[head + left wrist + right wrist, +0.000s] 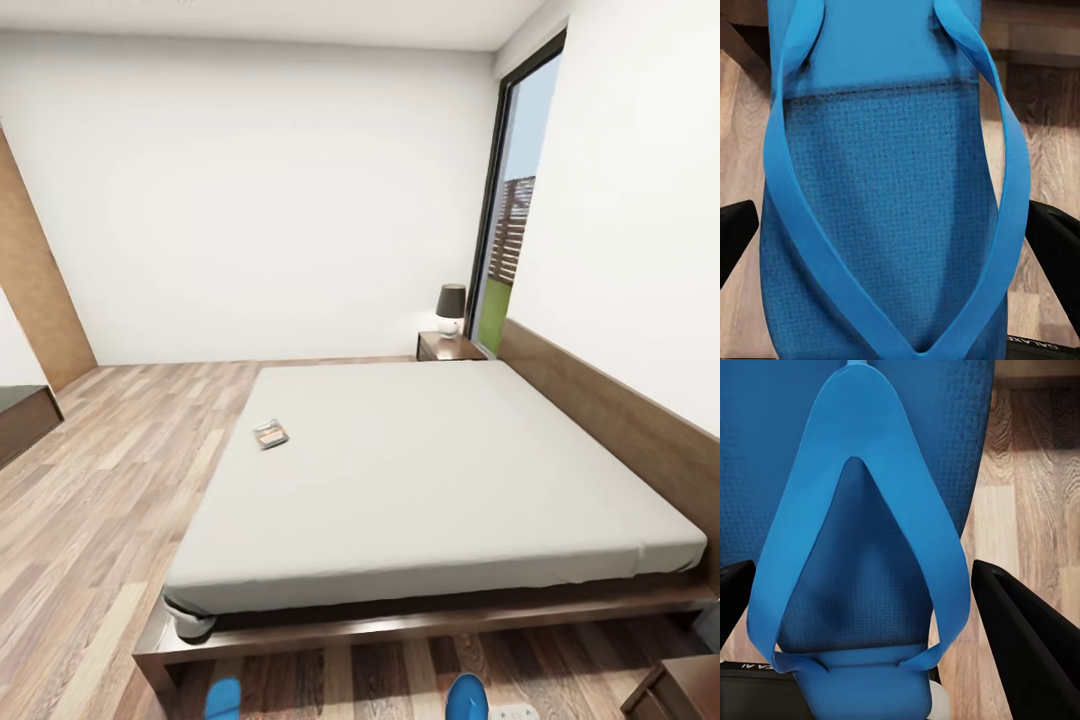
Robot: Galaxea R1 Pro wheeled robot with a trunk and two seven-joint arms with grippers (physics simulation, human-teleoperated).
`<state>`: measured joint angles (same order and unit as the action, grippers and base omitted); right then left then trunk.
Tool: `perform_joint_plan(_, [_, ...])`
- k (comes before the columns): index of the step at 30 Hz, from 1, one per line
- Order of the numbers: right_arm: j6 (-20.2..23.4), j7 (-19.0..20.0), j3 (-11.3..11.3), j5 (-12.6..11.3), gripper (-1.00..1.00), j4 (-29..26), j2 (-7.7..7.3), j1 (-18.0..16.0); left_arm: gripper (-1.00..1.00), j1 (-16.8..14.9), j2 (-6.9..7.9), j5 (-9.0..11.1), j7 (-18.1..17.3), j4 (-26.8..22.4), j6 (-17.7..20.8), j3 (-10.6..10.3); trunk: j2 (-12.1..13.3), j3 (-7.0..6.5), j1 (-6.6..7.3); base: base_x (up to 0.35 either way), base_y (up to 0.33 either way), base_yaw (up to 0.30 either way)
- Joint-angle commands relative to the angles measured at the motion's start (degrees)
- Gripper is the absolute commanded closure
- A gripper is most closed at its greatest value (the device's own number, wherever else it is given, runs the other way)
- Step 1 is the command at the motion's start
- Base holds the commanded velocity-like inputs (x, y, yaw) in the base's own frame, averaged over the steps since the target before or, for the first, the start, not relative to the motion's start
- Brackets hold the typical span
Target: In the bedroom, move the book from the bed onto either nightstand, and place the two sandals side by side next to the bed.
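Each gripper, left point(900, 247) and right point(870, 607), clamps a sandal point(892, 187) for setting beside the bed point(430, 470); book point(270, 434) lies at 11 o'clock.

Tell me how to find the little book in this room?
Look at the big bed with the pale grey mattress. The book lies flat near its left edge, about halfway along. It is the one small dark thing on the plain mattress.
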<state>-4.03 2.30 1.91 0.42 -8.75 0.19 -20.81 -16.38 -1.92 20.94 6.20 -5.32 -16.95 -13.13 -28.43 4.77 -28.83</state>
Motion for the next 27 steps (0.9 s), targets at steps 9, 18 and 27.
perform_joint_plan(9, [-0.2,0.1,0.2,0.0,1.0,0.0,-0.02,0.0,1.0,-0.1,-0.01,0.3,0.3,0.0,-0.2,-0.5,-0.1,0.11,-0.02,-0.001,-0.02,0.073])
perform_joint_plan(18, [-0.2,0.1,0.1,0.0,1.0,0.0,-0.03,0.0,1.0,-0.1,0.05,0.4,0.3,0.0,-0.2,-0.5,-0.1,0.11,-0.02,-0.015,-0.079,0.165])
perform_joint_plan(27, [-0.2,0.1,0.1,0.0,1.0,0.0,-0.1,0.0,1.0,-0.1,0.07,0.3,0.3,0.0,0.0,-2.4,-0.1,0.11,-0.02,-0.002,-0.009,0.019])
